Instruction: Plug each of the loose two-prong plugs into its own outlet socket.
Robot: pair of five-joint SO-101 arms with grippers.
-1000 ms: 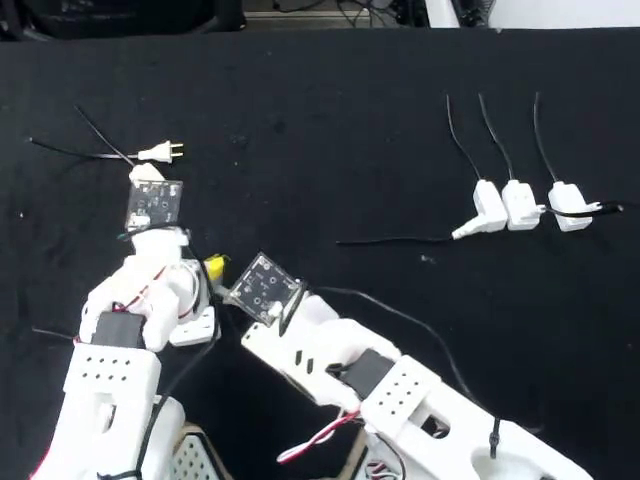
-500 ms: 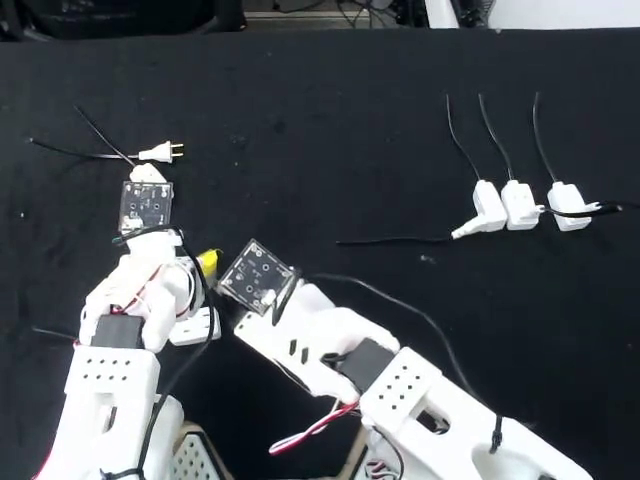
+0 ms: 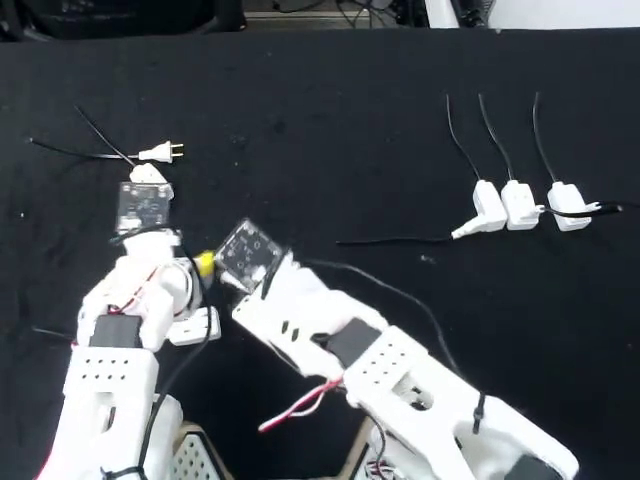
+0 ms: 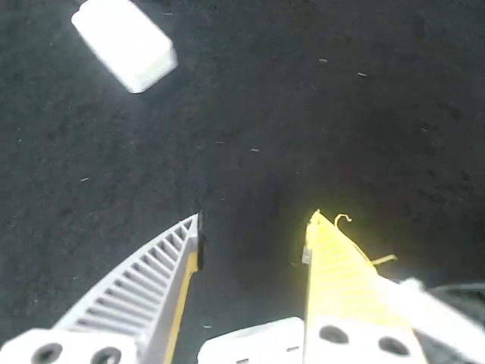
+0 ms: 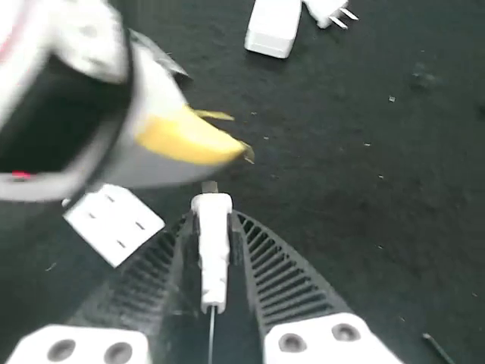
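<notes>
My right gripper is shut on a white two-prong plug, prongs pointing forward. To the left of it lies a flat white outlet socket with slots, and the left arm's yellow finger hangs just ahead of the plug. In the high view this socket lies between the two arms. My left gripper is open over bare black cloth, with a white block farther off. Another loose plug lies at the far left beside a white block.
Three white corded blocks sit in a row at the right, with a black cord trailing left from them. The held plug's cord runs back along the right arm. The black table is open in the middle.
The right arm has swung left and a little farther out with its plug, closing in on the left arm's gripper. The left arm edged slightly forward.
</notes>
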